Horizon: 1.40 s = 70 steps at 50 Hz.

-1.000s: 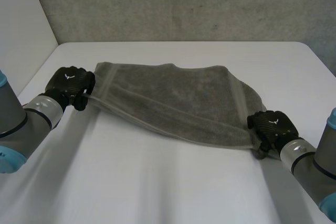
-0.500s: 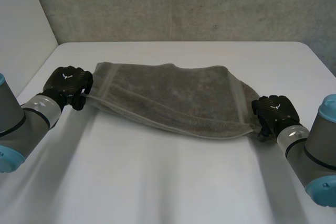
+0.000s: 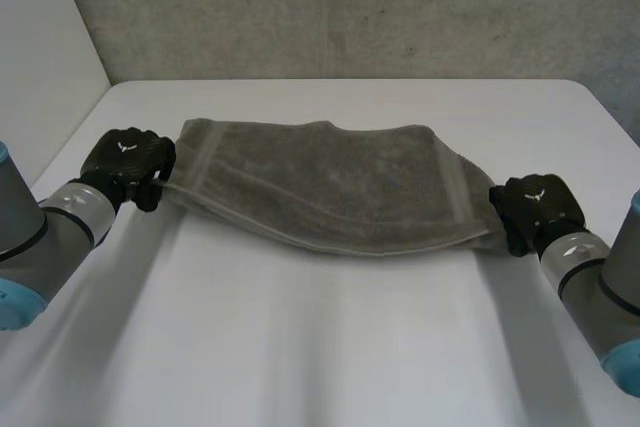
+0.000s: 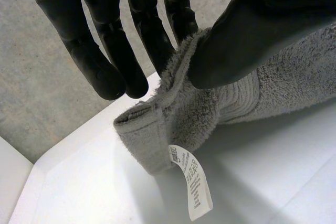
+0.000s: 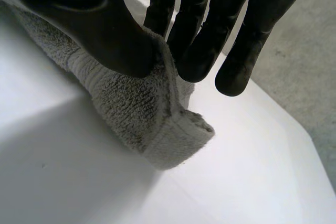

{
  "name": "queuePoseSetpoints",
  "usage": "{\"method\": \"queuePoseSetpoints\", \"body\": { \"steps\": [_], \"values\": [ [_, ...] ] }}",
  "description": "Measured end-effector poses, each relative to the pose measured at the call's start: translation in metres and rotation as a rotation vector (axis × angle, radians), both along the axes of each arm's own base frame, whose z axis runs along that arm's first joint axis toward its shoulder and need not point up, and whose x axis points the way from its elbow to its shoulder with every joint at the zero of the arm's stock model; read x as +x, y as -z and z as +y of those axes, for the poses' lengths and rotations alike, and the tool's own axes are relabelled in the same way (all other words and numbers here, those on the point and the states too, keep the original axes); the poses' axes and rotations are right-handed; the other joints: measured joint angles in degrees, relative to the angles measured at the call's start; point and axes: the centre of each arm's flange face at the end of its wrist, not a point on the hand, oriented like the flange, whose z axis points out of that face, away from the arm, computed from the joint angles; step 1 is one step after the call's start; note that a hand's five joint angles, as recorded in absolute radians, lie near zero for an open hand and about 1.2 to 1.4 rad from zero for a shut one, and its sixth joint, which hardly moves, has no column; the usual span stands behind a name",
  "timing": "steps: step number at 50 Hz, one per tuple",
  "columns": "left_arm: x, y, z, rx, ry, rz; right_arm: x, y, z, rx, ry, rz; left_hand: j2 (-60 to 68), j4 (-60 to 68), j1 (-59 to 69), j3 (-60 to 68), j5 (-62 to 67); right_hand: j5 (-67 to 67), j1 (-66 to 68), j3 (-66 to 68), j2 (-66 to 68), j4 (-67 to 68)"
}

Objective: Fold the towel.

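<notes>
left arm: grey-jointed, comes in low over the white table (image 3: 330,347)
left hand (image 3: 128,159): black, clamped on the towel's left end. In its wrist view the thumb presses the terry edge against the straight fingers (image 4: 105,61)
left corner: hemmed corner pokes out just past the pinch, and a small white printed care label (image 4: 191,182) hangs from it above the table
towel: grey terry rectangle (image 3: 330,182), slung between the two hands across the table's middle. The near long edge sags in a shallow curve and the far edge lies on the table towards the grey concrete wall (image 3: 330,7)
right hand (image 3: 532,205): black, grasping the towel's right end. Its wrist view shows the same thumb-against-fingers pinch (image 5: 105,30), with a thick hemmed corner (image 5: 173,135) sticking out below
done: both ends gripped and the near edge raised, as far as I can see
left: I'd say the first fold is still to come. The held edge needs carrying over and laying flat on the far part, then letting go and smoothing. I can't tell whether more folds follow.
</notes>
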Motion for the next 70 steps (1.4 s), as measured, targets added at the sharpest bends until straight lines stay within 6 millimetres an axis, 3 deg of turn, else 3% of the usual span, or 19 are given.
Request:
{"method": "queuePoseSetpoints", "body": {
  "steps": [4,9,13,19,25,29,34,42,49,53,57,62,66,70],
  "values": [
    [0.0,-0.003,0.003,-0.005,0.002,-0.002,0.0,-0.02,0.004,-0.036,-0.016,-0.008,0.0,0.0,0.0,0.0,0.0,0.0,0.0,0.0,0.0,0.0],
    [0.003,-0.02,0.01,-0.052,-0.004,-0.001,-0.001,-0.059,0.011,-0.125,-0.035,-0.038,0.0,0.0,0.0,0.0,0.0,0.0,0.0,0.0,0.0,0.0],
    [0.009,-0.042,0.015,-0.111,-0.019,0.005,-0.006,-0.092,0.017,-0.211,-0.033,-0.064,0.0,0.0,0.0,0.0,0.0,0.0,0.0,0.0,0.0,0.0],
    [0.025,-0.096,0.027,-0.274,-0.066,0.024,-0.019,-0.155,0.026,-0.389,-0.027,-0.12,0.0,0.3,0.0,0.1,0.0,0.0,0.0,0.0,0.3,0.0],
    [0.03,-0.133,0.04,-0.392,-0.08,0.041,-0.021,-0.189,0.036,-0.412,-0.06,-0.131,0.0,0.3,0.0,0.1,0.0,0.0,0.0,0.0,0.3,0.0],
    [0.03,-0.141,0.044,-0.417,-0.079,0.047,-0.02,-0.19,0.034,-0.336,-0.079,-0.115,0.0,0.3,0.0,0.1,0.0,0.0,0.0,0.0,0.3,0.0],
    [0.028,-0.131,0.039,-0.381,-0.074,0.043,-0.018,-0.166,0.021,-0.171,-0.096,-0.048,0.0,0.3,0.0,0.1,0.0,0.0,0.0,0.0,0.3,0.0],
    [0.025,-0.078,0.016,-0.212,-0.066,0.005,-0.012,-0.129,0.0,-0.05,-0.127,0.064,0.5,0.3,0.0,0.1,0.0,0.0,0.0,0.0,0.3,0.0],
    [0.016,-0.061,-0.015,-0.195,-0.047,-0.056,-0.005,-0.12,-0.029,-0.057,-0.127,0.084,0.5,0.3,0.0,0.1,0.0,0.0,0.0,0.0,0.3,0.0],
    [0.002,-0.081,-0.035,-0.289,-0.02,-0.053,0.003,-0.141,-0.053,-0.197,-0.095,0.07,0.5,0.3,0.0,0.1,0.0,0.0,0.1,0.0,0.9,0.0],
    [-0.011,-0.126,-0.048,-0.456,-0.001,0.039,0.015,-0.188,-0.07,-0.501,-0.036,0.006,0.5,0.3,0.0,0.2,0.0,0.0,0.1,0.0,1.0,0.0],
    [-0.011,-0.181,-0.045,-0.605,0.026,0.263,0.019,-0.237,-0.058,-0.753,-0.001,-0.069,0.5,0.3,0.0,0.2,0.0,0.0,0.1,0.0,1.0,0.0],
    [-0.007,-0.194,-0.039,-0.592,0.043,0.371,0.019,-0.241,-0.049,-0.746,-0.013,-0.073,0.5,0.3,0.0,0.2,0.0,0.3,0.1,0.0,1.0,0.0],
    [-0.004,-0.176,-0.034,-0.495,0.03,0.388,0.019,-0.217,-0.047,-0.612,-0.046,-0.04,0.5,0.3,0.0,0.2,0.0,0.3,0.1,0.0,1.0,0.0]
  ]
}}
